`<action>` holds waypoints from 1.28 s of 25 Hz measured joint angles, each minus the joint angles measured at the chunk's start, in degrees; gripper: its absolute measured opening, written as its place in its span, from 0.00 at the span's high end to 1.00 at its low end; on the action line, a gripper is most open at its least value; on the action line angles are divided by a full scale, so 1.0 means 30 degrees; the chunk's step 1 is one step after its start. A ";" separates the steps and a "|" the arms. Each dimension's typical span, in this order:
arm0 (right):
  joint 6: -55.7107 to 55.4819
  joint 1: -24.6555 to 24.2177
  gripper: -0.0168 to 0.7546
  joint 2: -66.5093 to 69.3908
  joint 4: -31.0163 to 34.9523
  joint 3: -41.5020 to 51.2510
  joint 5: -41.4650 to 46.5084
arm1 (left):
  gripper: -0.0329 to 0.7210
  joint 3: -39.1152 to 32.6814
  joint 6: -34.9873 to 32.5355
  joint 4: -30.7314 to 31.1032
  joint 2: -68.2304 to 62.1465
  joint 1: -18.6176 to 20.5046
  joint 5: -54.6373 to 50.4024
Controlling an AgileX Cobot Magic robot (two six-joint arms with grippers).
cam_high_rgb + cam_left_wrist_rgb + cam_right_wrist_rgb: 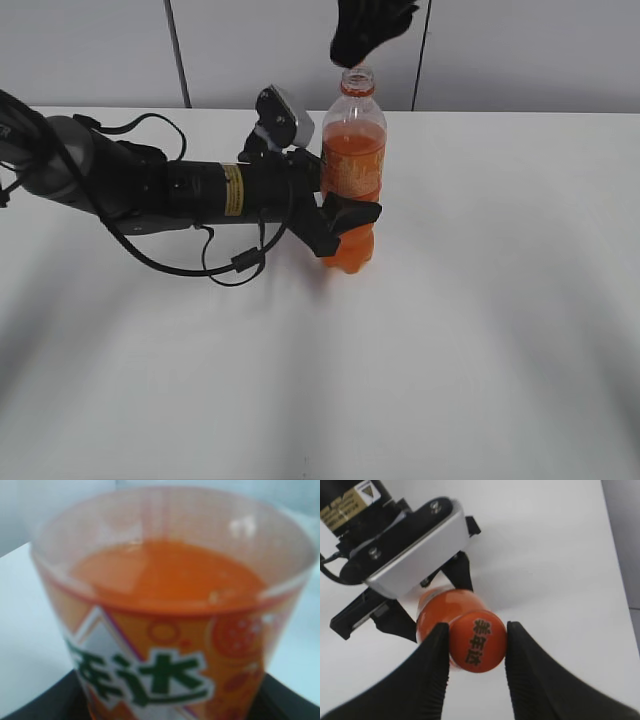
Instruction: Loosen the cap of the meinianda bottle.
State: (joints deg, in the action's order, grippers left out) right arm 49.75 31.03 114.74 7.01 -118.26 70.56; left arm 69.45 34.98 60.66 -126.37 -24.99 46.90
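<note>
Counter (480,330): white surface is lying bare across the near part of the exterior view, carrying the bottle toward the middle.
Bottle: meinianda bottle (353,170) is standing upright just right of centre, part full of orange soda, its label band showing green characters in the left wrist view (150,675).
Left claw (345,225): reaching in from the left on a low, nearly level arm, it is clamping the bottle at its waist, one dark finger wrapping the near side of the bottle just below the label.
Left wrist camera (285,118): silver housing is sitting on top of the arm, just left of the bottle's shoulder.
Cap (477,640): orange cap with dark characters on top is held just above the bottle's open neck, at the far top of the scene.
Right claw (476,650): coming down from above, its two black ribbed fingers (432,660) are pressing against opposite sides of the cap, gripping it.
</note>
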 joint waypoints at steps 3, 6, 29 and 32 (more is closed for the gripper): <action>0.0008 0.0000 0.63 0.0000 0.1057 -0.1058 -0.0043 | 0.40 0.0000 -0.0017 0.0000 0.0000 0.0000 -0.0017; -0.1538 0.0021 0.63 0.0000 0.1460 -0.1817 -0.0065 | 0.40 0.0000 -0.0017 0.0000 0.0000 0.0000 -0.0017; -1.4150 -0.7774 0.63 -0.5563 -0.0792 0.4456 -0.0416 | 0.40 0.0000 -0.0037 0.0015 0.0000 0.0000 -0.0054; -1.3200 -0.9776 0.63 -0.6970 0.0046 0.7718 -0.1902 | 0.40 0.0000 -0.0037 0.0015 0.0000 0.0000 -0.0054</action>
State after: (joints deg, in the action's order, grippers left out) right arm 10.15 1.70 93.83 7.14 -95.11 64.85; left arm 69.45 34.87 60.71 -126.37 -24.99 46.74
